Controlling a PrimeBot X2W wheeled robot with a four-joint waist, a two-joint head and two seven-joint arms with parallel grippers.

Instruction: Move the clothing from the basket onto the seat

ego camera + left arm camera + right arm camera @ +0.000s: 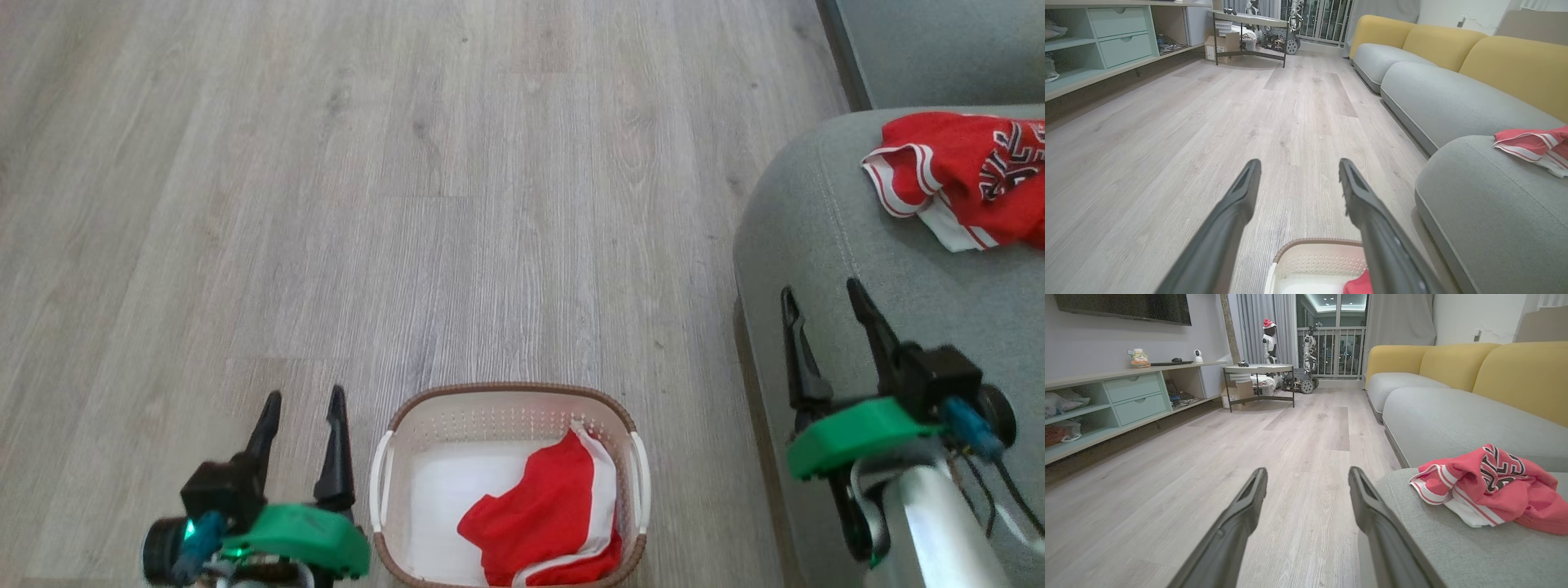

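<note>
head: shorts (543, 506) in basket (510, 394) | right wrist: lettered jersey (1490, 486) on seat (1453, 547)

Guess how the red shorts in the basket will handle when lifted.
Probably floppy: the shorts lie crumpled in folds, so they should drape from a pinch. Likely light, thin fabric. The basket might shift or tip if cloth snags its perforated wall.

Red/wht jersey (963, 175), grey-grn seat (824, 237).

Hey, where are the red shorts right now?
In the head view the shorts lie in the right half of the basket on the floor, bottom centre, just right of the left gripper.
</note>
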